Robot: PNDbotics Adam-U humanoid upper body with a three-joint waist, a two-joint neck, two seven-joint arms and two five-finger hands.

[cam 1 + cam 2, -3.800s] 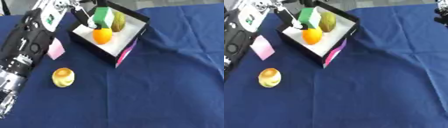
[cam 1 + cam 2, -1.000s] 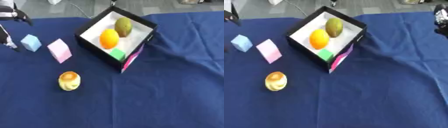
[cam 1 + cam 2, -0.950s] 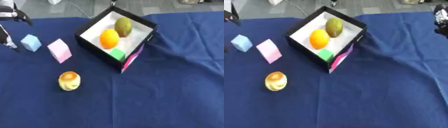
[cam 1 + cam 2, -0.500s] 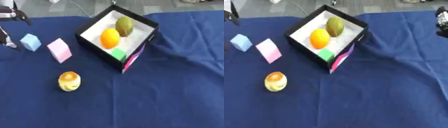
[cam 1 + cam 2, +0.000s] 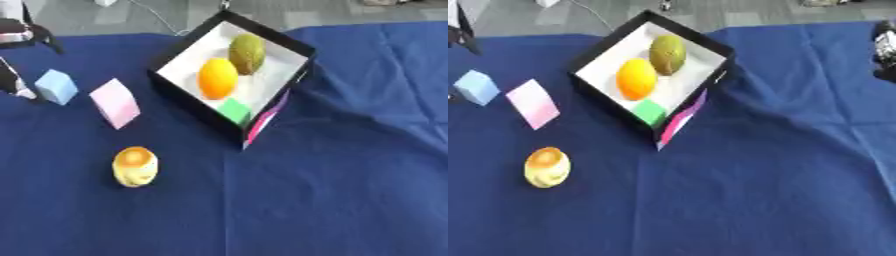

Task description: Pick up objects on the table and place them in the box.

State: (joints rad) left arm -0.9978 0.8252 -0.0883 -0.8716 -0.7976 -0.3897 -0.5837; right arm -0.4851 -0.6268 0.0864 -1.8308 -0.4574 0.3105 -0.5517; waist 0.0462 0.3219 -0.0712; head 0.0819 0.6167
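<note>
The black box [image 5: 181, 93] with a white inside stands at the back middle, turned cornerwise. In it lie an orange [image 5: 217, 78], a green-brown fruit [image 5: 247, 53] and a small green cube [image 5: 234, 110]. On the blue cloth to its left lie a pink cube [image 5: 115, 102] and a light blue cube [image 5: 56, 86]. A yellow-orange round thing [image 5: 135, 166] sits nearer the front. My left hand [image 5: 14, 80] shows at the left edge beside the light blue cube, fingers spread and holding nothing. Only a dark part of my right hand [image 5: 885, 50] shows at the right edge.
A pink, white and purple print is on the box's right front side. The blue cloth [image 5: 332, 190] covers the whole table, with creases to the right of the box. Grey floor and a cable [image 5: 157, 20] lie beyond the far edge.
Since 3.8 s ago my left hand has left the box and drawn back to the left edge; the green cube now lies in the box. Over the last second nothing else moved.
</note>
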